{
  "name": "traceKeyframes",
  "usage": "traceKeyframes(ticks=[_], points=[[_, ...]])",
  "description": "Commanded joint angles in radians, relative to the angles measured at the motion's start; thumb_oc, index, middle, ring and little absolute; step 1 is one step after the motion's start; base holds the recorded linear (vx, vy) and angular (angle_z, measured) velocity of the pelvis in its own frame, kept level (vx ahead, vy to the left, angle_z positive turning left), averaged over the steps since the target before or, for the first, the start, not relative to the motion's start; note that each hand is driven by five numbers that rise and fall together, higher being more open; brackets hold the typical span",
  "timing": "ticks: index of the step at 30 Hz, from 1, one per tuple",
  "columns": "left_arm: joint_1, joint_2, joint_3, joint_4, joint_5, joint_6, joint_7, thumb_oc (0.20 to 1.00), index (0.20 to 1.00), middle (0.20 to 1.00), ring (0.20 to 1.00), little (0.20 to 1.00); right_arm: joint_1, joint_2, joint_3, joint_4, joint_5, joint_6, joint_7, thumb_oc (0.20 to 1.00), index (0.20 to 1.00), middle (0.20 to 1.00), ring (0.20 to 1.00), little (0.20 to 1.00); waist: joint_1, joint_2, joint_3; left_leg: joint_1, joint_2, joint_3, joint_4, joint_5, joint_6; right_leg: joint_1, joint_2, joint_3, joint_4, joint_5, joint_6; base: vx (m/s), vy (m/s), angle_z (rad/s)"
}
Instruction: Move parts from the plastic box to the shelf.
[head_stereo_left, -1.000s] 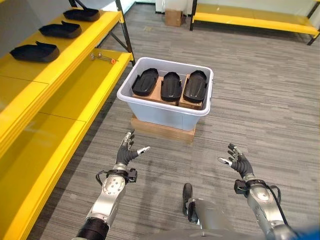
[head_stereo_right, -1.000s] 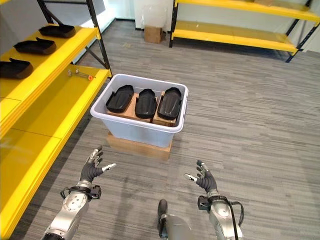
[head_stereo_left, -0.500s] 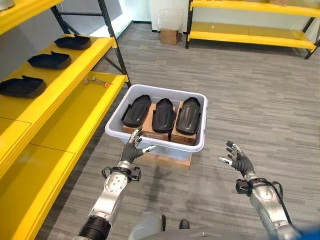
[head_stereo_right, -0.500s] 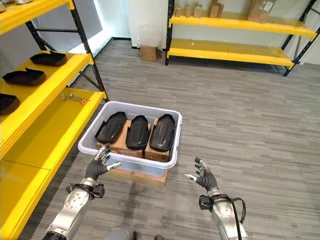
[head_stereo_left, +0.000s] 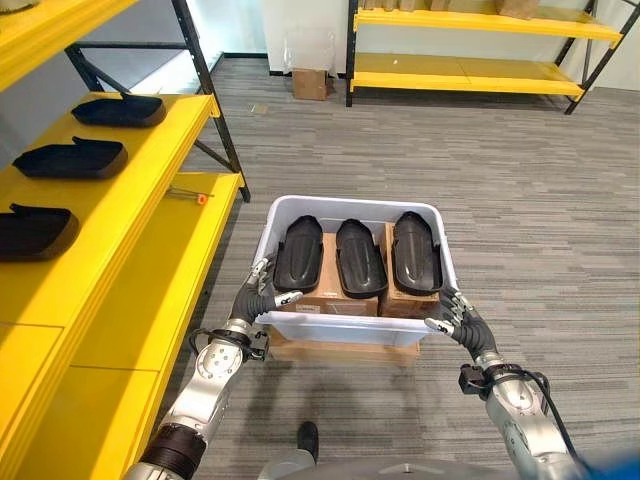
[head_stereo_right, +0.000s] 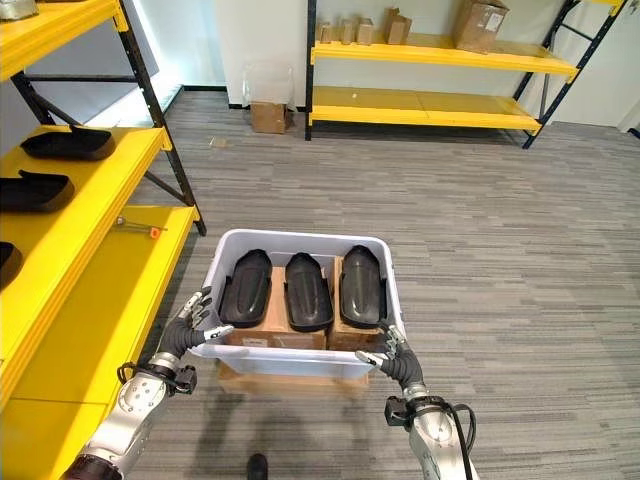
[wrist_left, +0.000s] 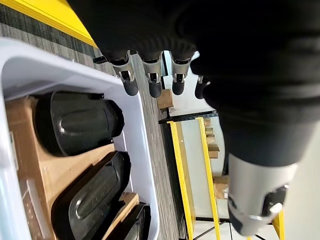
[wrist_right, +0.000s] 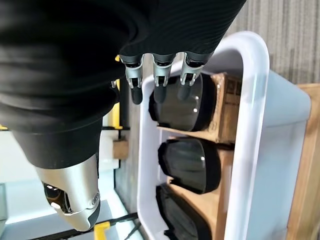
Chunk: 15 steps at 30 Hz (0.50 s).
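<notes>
Both hands are empty, fingers spread and relaxed. The left hand (head_stereo_left: 262, 296) hovers at the near left corner of the plastic box (head_stereo_left: 352, 328); its fingertips (wrist_left: 131, 88), seen from the wrist, hang just above the pale rim. The right hand (head_stereo_left: 458, 318) hovers at the near right corner, and its fingers (wrist_right: 161, 91) likewise sit just over the rim without curling onto anything.

Past the fingers, three black parts lie side by side on cardboard blocks (head_stereo_left: 322, 300) inside the box. Each has its long axis running away from the robot, from the near wall toward the far wall. The left part (head_stereo_left: 298, 254) lies directly ahead of the left hand and slightly inward; the right part (head_stereo_left: 415, 251) lies ahead of the right hand and slightly inward. The middle part (head_stereo_left: 359, 259) sits about midway between the hands, so neither hand has a clear advantage for it.

The shelf (head_stereo_left: 120, 210) stands to the robot's left, with three more black parts (head_stereo_left: 70, 158) already in a row on its middle level. Judging from that, the left hand is nearer both to the left part and to the shelf, and looks the natural one to reach forward and down over the rim. The box rests on a wooden board (head_stereo_left: 340, 350) on the floor.
</notes>
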Motion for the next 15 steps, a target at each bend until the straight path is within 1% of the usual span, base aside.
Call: traceKeyframes(ticks=[1, 2, 5, 8, 11, 12, 13, 14, 15], points=[[0.004, -0.023, 0.015, -0.071, -0.037, -0.042, 0.0, 1.0, 1.0, 1.0, 1.0, 1.0, -0.04, -0.036, -0.049, -0.036, -0.029, -0.036, -0.008, 1.0, 1.0, 1.0, 1.0, 1.0, 0.018, 0.004, -0.029, 0.009, 0.128, -0.002, 0.007, -0.001, -0.072, -0.026, 0.003, -0.013, -0.037, 0.152, 0.001, 0.2, 0.075, 0.26], [0.005, -0.033, 0.013, -0.07, -0.044, -0.039, 0.005, 1.0, 1.0, 1.0, 1.0, 1.0, -0.033, -0.03, -0.041, -0.041, -0.023, -0.036, -0.006, 1.0, 1.0, 1.0, 1.0, 1.0, 0.009, 0.0, -0.035, 0.009, 0.122, -0.01, 0.007, -0.009, -0.07, -0.021, -0.003, -0.016, -0.046, 0.158, 0.002, 0.17, 0.058, 0.25], [0.007, -0.042, 0.018, -0.07, -0.063, -0.036, 0.011, 1.0, 1.0, 1.0, 1.0, 1.0, -0.045, -0.021, -0.024, -0.04, -0.02, -0.035, -0.006, 1.0, 1.0, 1.0, 1.0, 1.0, 0.013, -0.004, -0.034, 0.011, 0.111, -0.013, 0.015, -0.024, -0.061, -0.019, -0.014, -0.019, -0.037, 0.166, 0.009, 0.09, 0.061, 0.1], [0.016, -0.031, 0.023, -0.082, -0.063, -0.035, 0.012, 1.0, 1.0, 1.0, 1.0, 1.0, -0.068, -0.018, 0.004, -0.052, -0.019, -0.036, 0.001, 1.0, 1.0, 1.0, 1.0, 1.0, 0.022, -0.005, -0.02, -0.012, 0.082, -0.031, 0.065, -0.057, -0.035, -0.04, -0.035, 0.0, 0.021, 0.197, 0.016, 0.05, 0.135, -0.03], [0.032, -0.024, 0.029, -0.092, -0.067, -0.035, 0.01, 1.0, 1.0, 1.0, 1.0, 1.0, -0.073, -0.018, 0.02, -0.068, -0.022, -0.034, 0.011, 1.0, 1.0, 1.0, 1.0, 1.0, 0.021, 0.002, -0.006, -0.044, 0.047, -0.053, 0.111, -0.08, -0.011, -0.073, -0.052, 0.025, 0.09, 0.247, 0.017, 0.0, 0.178, 0.1], [0.029, -0.02, 0.024, -0.099, -0.06, -0.039, 0.008, 1.0, 1.0, 1.0, 1.0, 1.0, -0.076, -0.018, 0.029, -0.072, -0.019, -0.036, 0.013, 1.0, 1.0, 1.0, 1.0, 1.0, 0.015, 0.019, 0.005, -0.061, 0.026, -0.074, 0.127, -0.088, 0.007, -0.114, -0.051, 0.051, 0.163, 0.286, 0.006, -0.03, 0.245, 0.16], [0.027, -0.02, 0.019, -0.1, -0.058, -0.041, 0.008, 1.0, 1.0, 1.0, 1.0, 1.0, -0.079, -0.02, 0.032, -0.075, -0.018, -0.038, 0.014, 1.0, 1.0, 1.0, 1.0, 1.0, 0.01, 0.029, 0.01, -0.064, 0.017, -0.083, 0.133, -0.093, 0.015, -0.142, -0.046, 0.069, 0.208, 0.307, -0.004, -0.05, 0.27, 0.25], [0.023, -0.017, 0.009, -0.102, -0.059, -0.042, 0.007, 1.0, 1.0, 1.0, 1.0, 1.0, -0.083, -0.02, 0.037, -0.083, -0.013, -0.04, 0.013, 1.0, 1.0, 1.0, 1.0, 1.0, -0.001, 0.041, 0.028, -0.066, 0.012, -0.095, 0.14, -0.09, 0.024, -0.177, -0.028, 0.091, 0.264, 0.333, -0.013, -0.05, 0.191, 0.48], [0.018, -0.018, 0.006, -0.102, -0.061, -0.042, 0.006, 1.0, 1.0, 1.0, 1.0, 1.0, -0.09, -0.022, 0.042, -0.086, -0.012, -0.041, 0.013, 1.0, 1.0, 1.0, 1.0, 1.0, -0.003, 0.054, 0.04, -0.065, 0.012, -0.098, 0.142, -0.091, 0.029, -0.214, -0.01, 0.099, 0.309, 0.321, -0.021, -0.04, 0.187, 0.56]])
